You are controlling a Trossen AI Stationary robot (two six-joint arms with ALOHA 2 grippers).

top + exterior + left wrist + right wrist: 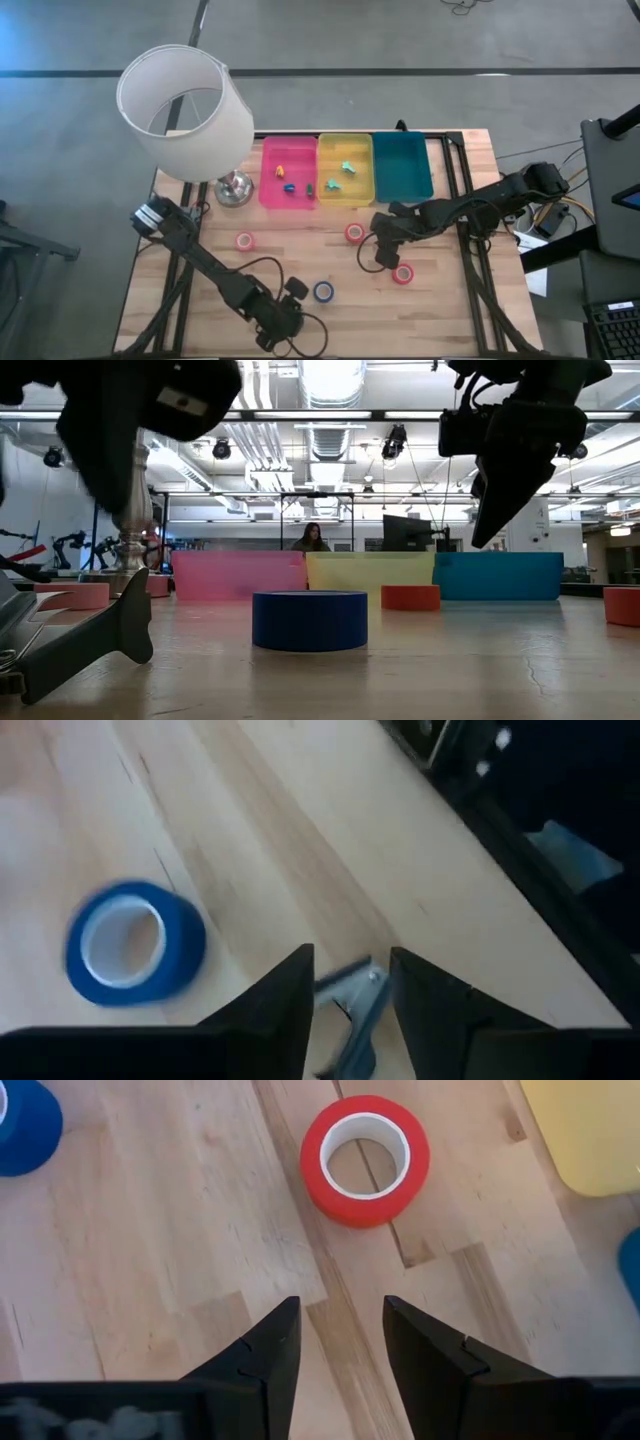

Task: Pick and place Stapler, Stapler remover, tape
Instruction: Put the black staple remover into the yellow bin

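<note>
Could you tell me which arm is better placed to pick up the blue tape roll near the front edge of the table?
The left. Its open gripper sits beside the dark blue ring-shaped tape roll, while the right gripper hovers open between two red tape rolls, farther away.

The table (pixel 440 310) is pale wood in butted planks, grain and seams visible, finish matt. The blue tape roll (pixel 135 942) has a smooth blue outer face and a pale core. The red tape roll (pixel 365 1160) looks matt with a white core. The trays (pixel 345 168) look like smooth, slightly glossy plastic. The lamp base (pixel 233 188) is shiny metal; its shade (pixel 185 110) is matt white.
</note>
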